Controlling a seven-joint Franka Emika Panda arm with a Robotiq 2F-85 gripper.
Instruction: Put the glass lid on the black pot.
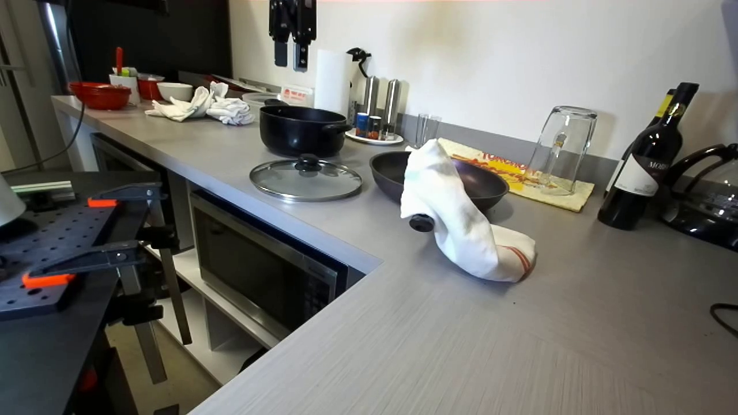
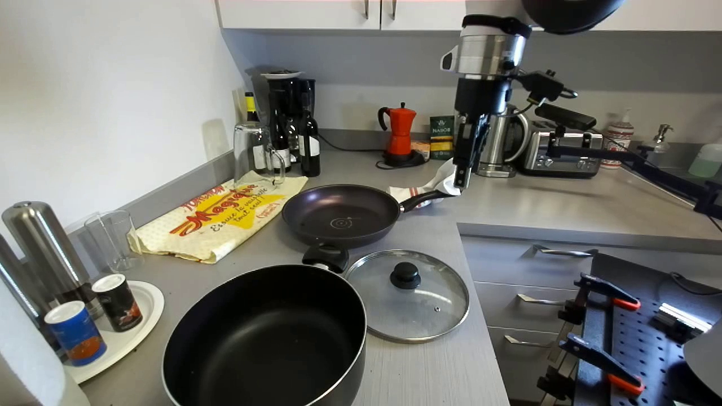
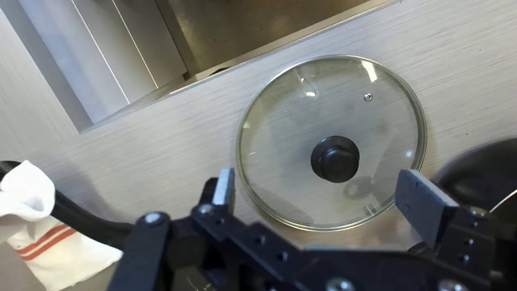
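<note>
The glass lid lies flat on the grey counter, knob up, in both exterior views [image 1: 274,180] [image 2: 420,310] and in the wrist view [image 3: 286,125]. Its dark knob [image 3: 338,161] stands at its centre. The black pot [image 1: 300,135] stands upright beside the lid; it also shows in an exterior view [image 2: 265,338], uncovered and empty, and partly at the right of the wrist view [image 3: 476,173]. My gripper [image 3: 319,190] is open and empty, high above the counter in both exterior views [image 1: 291,56] [image 2: 462,177]. In the wrist view the knob appears slightly beyond the fingertips, between them.
A dark frying pan [image 2: 338,214] sits near the lid, a white cloth [image 1: 455,213] by its handle. A white plate [image 2: 152,316] with shakers, a paper towel roll [image 1: 332,78] and an upturned glass jug [image 1: 562,150] stand along the wall. The counter edge [image 3: 258,56] runs beside the lid.
</note>
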